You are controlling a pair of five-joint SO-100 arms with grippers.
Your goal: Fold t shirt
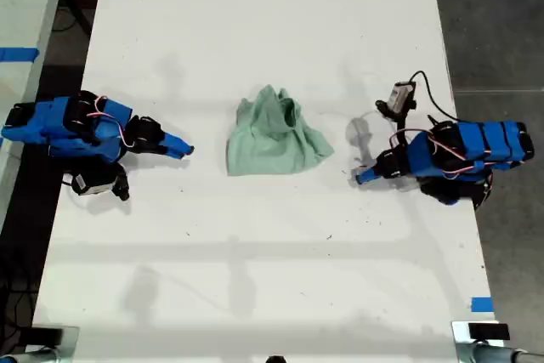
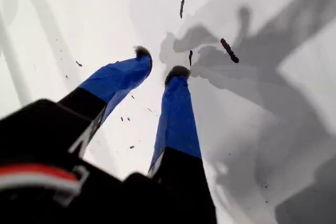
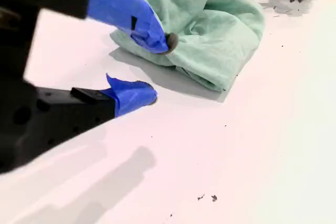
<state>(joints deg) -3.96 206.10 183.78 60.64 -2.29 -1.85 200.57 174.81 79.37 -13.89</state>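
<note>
Mid-table [image 1: 255,23], t shirt [image 1: 274,135] bunched, axisless.

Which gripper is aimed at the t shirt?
My second gripper, at the exterior view's left: the t shirt lies just beyond its open jaws. My first gripper faces only bare table.

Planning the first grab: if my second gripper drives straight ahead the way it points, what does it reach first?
My second gripper would meet the t shirt first, at its near rumpled edge. Only bare table shows between them, though the depth is unclear.
</note>
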